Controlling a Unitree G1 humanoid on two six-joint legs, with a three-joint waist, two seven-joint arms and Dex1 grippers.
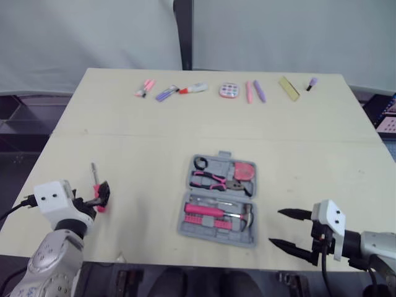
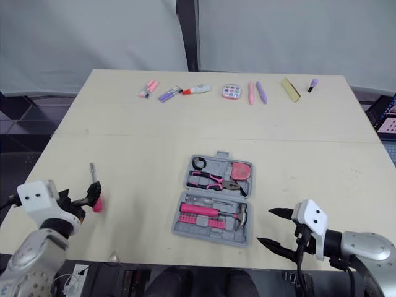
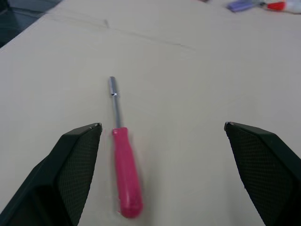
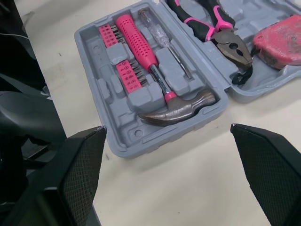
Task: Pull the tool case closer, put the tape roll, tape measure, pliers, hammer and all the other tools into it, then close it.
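Tabletop: open tool case, screwdriver apparently inside left gripper.

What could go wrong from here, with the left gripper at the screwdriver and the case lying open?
1. The pink screwdriver lies right beside one finger of the open left gripper, not centred. Closing may roll or shove it instead of pinching it.
2. The open tool case sits near the front edge of the table, with the open right gripper beside it. A nudge there might slide it toward the edge.
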